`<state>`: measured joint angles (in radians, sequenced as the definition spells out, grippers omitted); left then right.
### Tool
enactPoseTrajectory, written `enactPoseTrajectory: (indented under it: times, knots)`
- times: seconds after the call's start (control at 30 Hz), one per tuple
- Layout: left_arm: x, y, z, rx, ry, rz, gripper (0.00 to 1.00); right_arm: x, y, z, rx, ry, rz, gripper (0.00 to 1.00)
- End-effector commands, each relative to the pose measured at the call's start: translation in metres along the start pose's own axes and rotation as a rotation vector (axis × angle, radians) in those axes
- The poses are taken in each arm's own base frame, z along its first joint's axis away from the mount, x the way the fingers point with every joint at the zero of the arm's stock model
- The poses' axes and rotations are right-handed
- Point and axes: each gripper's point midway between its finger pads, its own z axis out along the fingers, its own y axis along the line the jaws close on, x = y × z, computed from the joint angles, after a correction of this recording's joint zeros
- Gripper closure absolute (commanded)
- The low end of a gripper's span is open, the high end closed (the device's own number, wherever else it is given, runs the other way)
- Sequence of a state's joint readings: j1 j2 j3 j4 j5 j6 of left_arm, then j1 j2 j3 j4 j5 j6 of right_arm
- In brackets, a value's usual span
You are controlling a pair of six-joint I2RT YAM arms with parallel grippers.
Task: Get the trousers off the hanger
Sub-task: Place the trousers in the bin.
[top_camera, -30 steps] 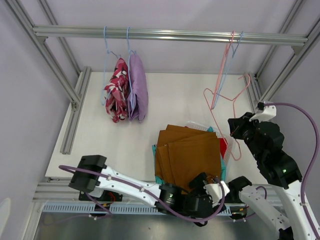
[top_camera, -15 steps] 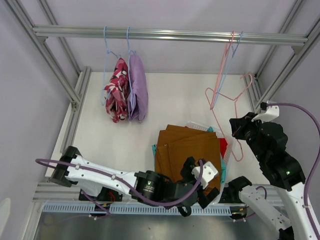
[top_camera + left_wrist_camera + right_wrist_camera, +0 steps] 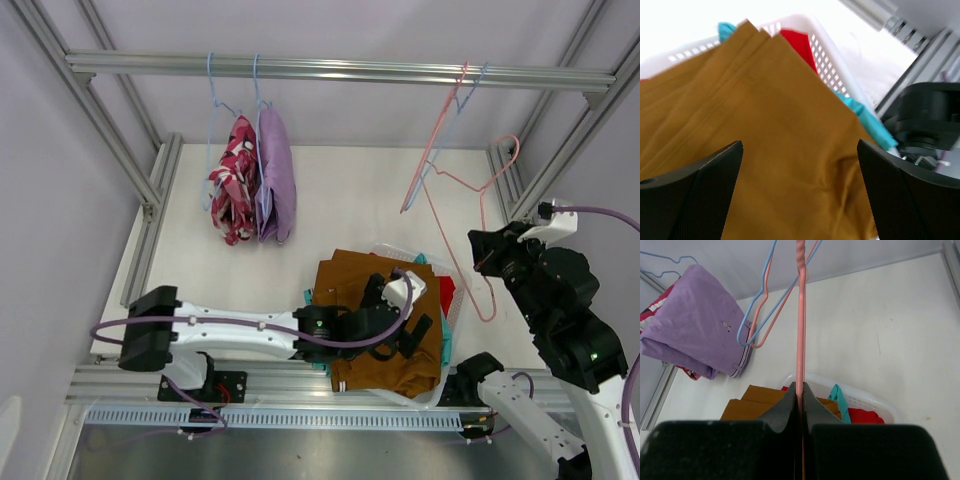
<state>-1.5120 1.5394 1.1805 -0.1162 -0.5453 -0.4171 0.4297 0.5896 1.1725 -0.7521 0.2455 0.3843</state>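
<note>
The rust-brown trousers (image 3: 375, 345) lie rumpled on top in the white basket (image 3: 452, 318). My left gripper (image 3: 412, 332) hovers open just over them, jaws wide apart and empty (image 3: 800, 150). Under the brown cloth (image 3: 760, 115) show the red trousers (image 3: 797, 45) and the teal trousers (image 3: 870, 122). The lilac trousers (image 3: 276, 175) and the camouflage trousers (image 3: 232, 180) hang folded on blue hangers at the rail's left. My right gripper (image 3: 492, 255) is shut on the bare pink hanger (image 3: 480, 195), pinching its wire (image 3: 800, 340) between closed fingers (image 3: 801, 390).
An empty blue hanger (image 3: 440, 140) hangs beside the pink one on the metal rail (image 3: 340, 70). Aluminium frame posts stand at the left (image 3: 150, 200) and right (image 3: 505, 170). The right arm's base (image 3: 927, 125) is just beyond the basket's near right corner.
My left arm swung from the near edge up over the basket, and the brown trousers shifted and rumpled toward the near side. The right gripper rose a little, still holding the pink hanger.
</note>
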Motion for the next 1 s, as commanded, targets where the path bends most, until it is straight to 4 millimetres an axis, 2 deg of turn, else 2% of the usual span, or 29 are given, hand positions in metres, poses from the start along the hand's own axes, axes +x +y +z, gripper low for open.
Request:
enactPoseTrajectory:
  times: [0.0, 0.03, 0.07, 0.13, 0.17, 0.23, 0.27, 0.33, 0.43, 0.47, 0.53, 0.6, 0.63, 0.7, 0.73, 0.8, 0.83, 0.97]
  knots:
    - [0.027, -0.014, 0.031, 0.075, 0.032, -0.049, 0.01, -0.010, -0.001, -0.009, -0.004, -0.033, -0.027, 1.00]
    - [0.040, -0.017, 0.038, 0.086, 0.058, -0.064, 0.01, -0.009, -0.002, -0.009, -0.001, -0.032, -0.031, 1.00]
    - [0.066, -0.016, 0.050, 0.074, 0.109, -0.063, 0.01, -0.006, -0.005, -0.008, 0.006, -0.028, -0.036, 1.00]
    - [0.102, -0.016, 0.061, 0.065, 0.181, -0.110, 0.01, -0.002, -0.009, -0.008, 0.019, -0.022, -0.046, 1.00]
    - [0.131, -0.012, 0.070, 0.044, 0.237, -0.101, 0.01, 0.000, -0.010, -0.009, 0.022, -0.016, -0.051, 1.00]
    - [0.164, -0.006, 0.074, 0.024, 0.290, -0.139, 0.01, 0.002, -0.012, -0.009, 0.028, -0.012, -0.055, 1.00]
    - [0.160, -0.009, 0.070, 0.038, 0.268, -0.148, 0.01, 0.003, -0.013, -0.009, 0.032, -0.008, -0.057, 1.00]
    - [0.159, -0.003, 0.059, 0.037, 0.251, -0.169, 0.01, 0.002, -0.013, -0.010, 0.032, -0.011, -0.059, 1.00]
    - [0.132, -0.007, 0.048, 0.043, 0.221, -0.157, 0.01, -0.005, -0.008, -0.012, 0.015, -0.021, -0.049, 1.00]
    - [0.132, -0.005, 0.043, 0.024, 0.228, -0.130, 0.01, -0.006, -0.006, -0.011, 0.010, -0.019, -0.043, 1.00]
    - [0.105, -0.010, 0.035, 0.032, 0.180, -0.107, 0.01, -0.013, 0.000, -0.015, -0.011, -0.029, -0.034, 1.00]
    - [0.089, -0.010, 0.024, 0.016, 0.167, -0.068, 0.01, -0.016, 0.003, -0.016, -0.022, -0.023, -0.031, 1.00]
    - [0.064, -0.016, 0.015, 0.035, 0.126, -0.078, 0.01, -0.021, 0.007, -0.020, -0.038, -0.029, -0.027, 1.00]
    - [0.041, -0.019, 0.000, 0.040, 0.099, -0.046, 0.01, -0.023, 0.010, -0.021, -0.042, -0.013, -0.038, 1.00]
    - [0.015, -0.024, -0.014, 0.058, 0.056, -0.060, 0.00, -0.024, 0.013, -0.023, -0.057, 0.000, -0.041, 1.00]
    - [-0.015, -0.026, -0.031, 0.074, 0.015, -0.048, 0.01, -0.030, 0.021, -0.033, -0.095, 0.008, -0.049, 1.00]
    - [-0.035, -0.022, -0.048, 0.074, -0.014, -0.049, 0.01, -0.029, 0.029, -0.038, -0.143, 0.027, -0.056, 1.00]
    - [-0.084, -0.008, -0.089, 0.093, -0.100, -0.040, 0.01, -0.038, 0.039, -0.063, -0.214, 0.044, -0.082, 1.00]
